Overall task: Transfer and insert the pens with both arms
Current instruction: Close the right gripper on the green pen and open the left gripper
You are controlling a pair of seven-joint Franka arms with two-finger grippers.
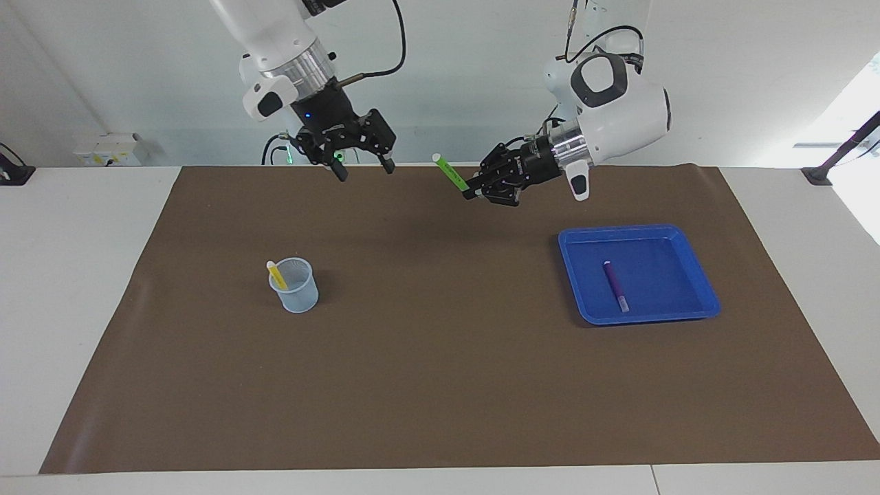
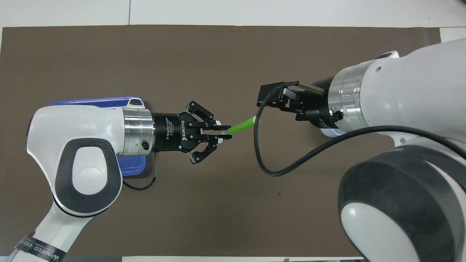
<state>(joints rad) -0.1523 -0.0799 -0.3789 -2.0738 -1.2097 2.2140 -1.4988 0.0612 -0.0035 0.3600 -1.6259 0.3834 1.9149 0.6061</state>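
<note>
green pen [image 1: 451, 172] tilted, pale end toward right arm

Even, bright room light falls from above, with extra daylight glaring in at the left arm's end. Shadows on the brown mat [image 1: 440, 385] stay soft. Everything looks sharp, no blur.
</note>
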